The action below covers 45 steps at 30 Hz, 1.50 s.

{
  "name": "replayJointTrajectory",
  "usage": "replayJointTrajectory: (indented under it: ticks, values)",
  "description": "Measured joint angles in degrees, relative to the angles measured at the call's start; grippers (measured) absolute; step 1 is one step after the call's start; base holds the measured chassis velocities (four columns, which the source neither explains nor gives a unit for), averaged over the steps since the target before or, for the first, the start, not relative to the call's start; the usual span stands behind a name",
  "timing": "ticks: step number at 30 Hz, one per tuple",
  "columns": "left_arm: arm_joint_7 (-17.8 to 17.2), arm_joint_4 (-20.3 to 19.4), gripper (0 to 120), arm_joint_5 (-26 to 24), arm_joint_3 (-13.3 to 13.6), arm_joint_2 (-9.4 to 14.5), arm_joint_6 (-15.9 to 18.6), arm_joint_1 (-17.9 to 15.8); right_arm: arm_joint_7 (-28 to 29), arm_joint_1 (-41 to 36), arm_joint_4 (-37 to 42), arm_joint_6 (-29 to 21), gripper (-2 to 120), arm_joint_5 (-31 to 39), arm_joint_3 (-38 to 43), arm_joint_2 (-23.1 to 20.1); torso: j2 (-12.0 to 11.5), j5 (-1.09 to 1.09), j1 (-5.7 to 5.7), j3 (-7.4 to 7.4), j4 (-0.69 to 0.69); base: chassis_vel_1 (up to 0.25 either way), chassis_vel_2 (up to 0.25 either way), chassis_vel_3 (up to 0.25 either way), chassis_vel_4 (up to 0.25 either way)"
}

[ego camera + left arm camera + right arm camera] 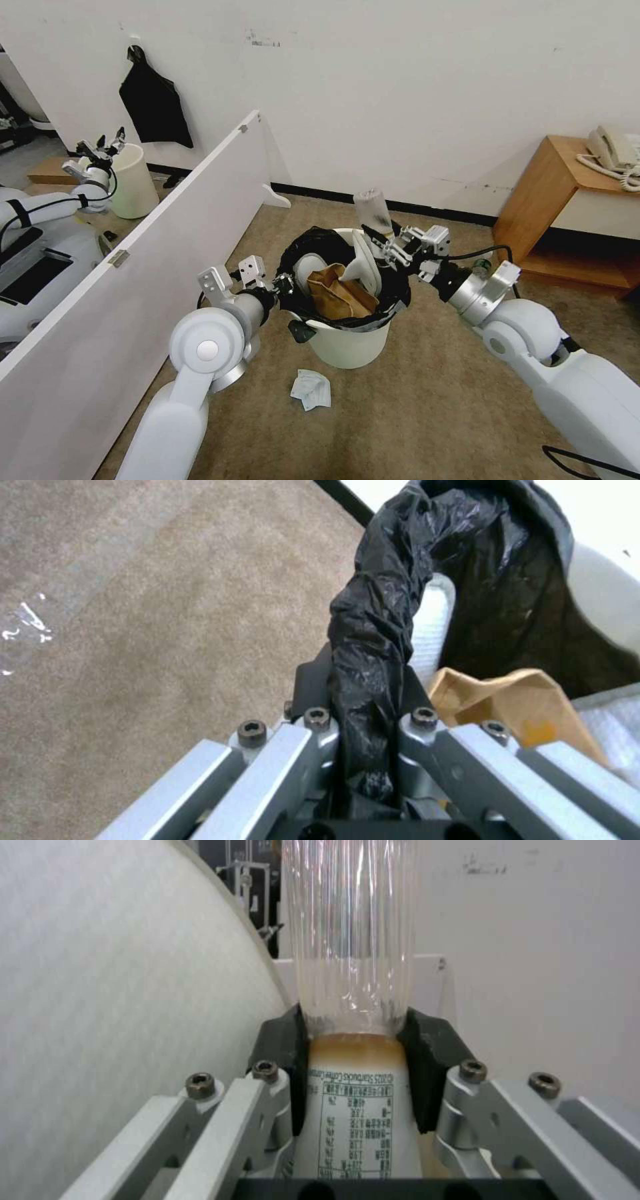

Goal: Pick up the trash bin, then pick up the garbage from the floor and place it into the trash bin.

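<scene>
Black crinkled plastic lines the trash bin (347, 337), a round white bucket resting on the tan carpet in front of the robot. The left hand (283, 283) pinches the bag-covered rim on the bin's left side; in the left wrist view its dark fingers (310, 685) press together on the bunched liner (370, 630). The thin rim should flex, so that hold looks light but slippery. Inside lie a white slipper (363, 263) and a brown paper bag (340, 293).

The right hand (387, 248) hovers above the bin's right rim, clamped around a clear plastic bottle (373, 210). The bottle looks empty, so it is probably light and easy to dent; its ribbed wall gives grip. The right wrist view shows a white label (353, 1120) with a printed table; the top line may read "Starbucks Coffee", though the small print is unclear.

A crumpled white and blue tissue (311, 390) lies on the carpet just before the bin.
</scene>
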Motion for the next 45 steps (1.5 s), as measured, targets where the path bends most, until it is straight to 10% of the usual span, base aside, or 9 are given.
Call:
replayJointTrajectory:
  ticks: [28,45]
  values:
    - [1.0,0.2,5,0.9,-0.6,0.0,-0.3,0.8,0.5,0.9,-1.7,-0.5,27,-1.0,-3.1,-0.3,0.0,0.00,0.00,0.00,0.00,0.000,0.000,0.000,0.000]
    - [1.6,1.4,5,2.0,-0.6,-1.6,-0.6,0.3,1.6,0.9,-0.7,-1.3,90,-0.9,-1.7,-1.5,0.0,0.00,0.00,0.00,0.00,0.000,0.000,0.000,0.000]
